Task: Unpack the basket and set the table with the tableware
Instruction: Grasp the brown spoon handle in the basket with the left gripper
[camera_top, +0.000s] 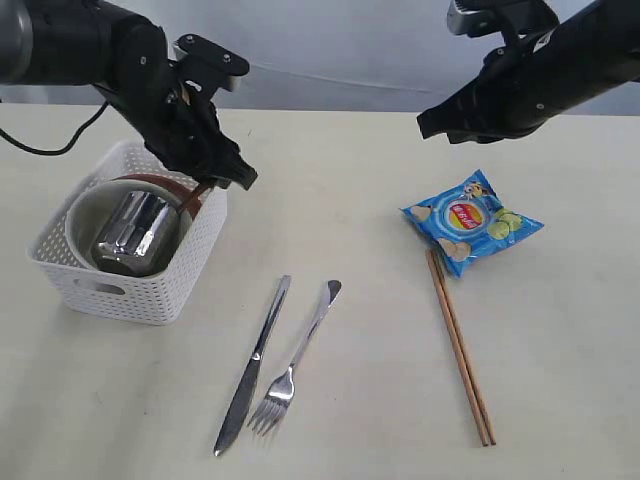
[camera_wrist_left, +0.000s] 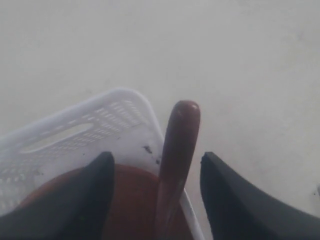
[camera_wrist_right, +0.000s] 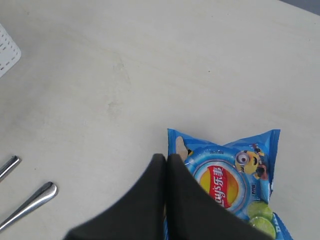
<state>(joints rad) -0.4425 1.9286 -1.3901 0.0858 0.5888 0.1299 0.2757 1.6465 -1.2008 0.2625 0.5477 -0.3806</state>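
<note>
The spoon (camera_wrist_left: 177, 150) is standing between the left jaws. The chip bag (camera_top: 472, 222) is lying below the right jaws.

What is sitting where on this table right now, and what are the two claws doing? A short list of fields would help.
in basket: bowl with cup lying in it; plate; spoon
on table: knife beside fork; chopsticks; chip bag
left gripper: open, jaws either side of the spoon handle
right gripper: shut, empty, raised near the chip bag

A blue chip bag (camera_top: 472, 222) lies flat, label up.
</note>
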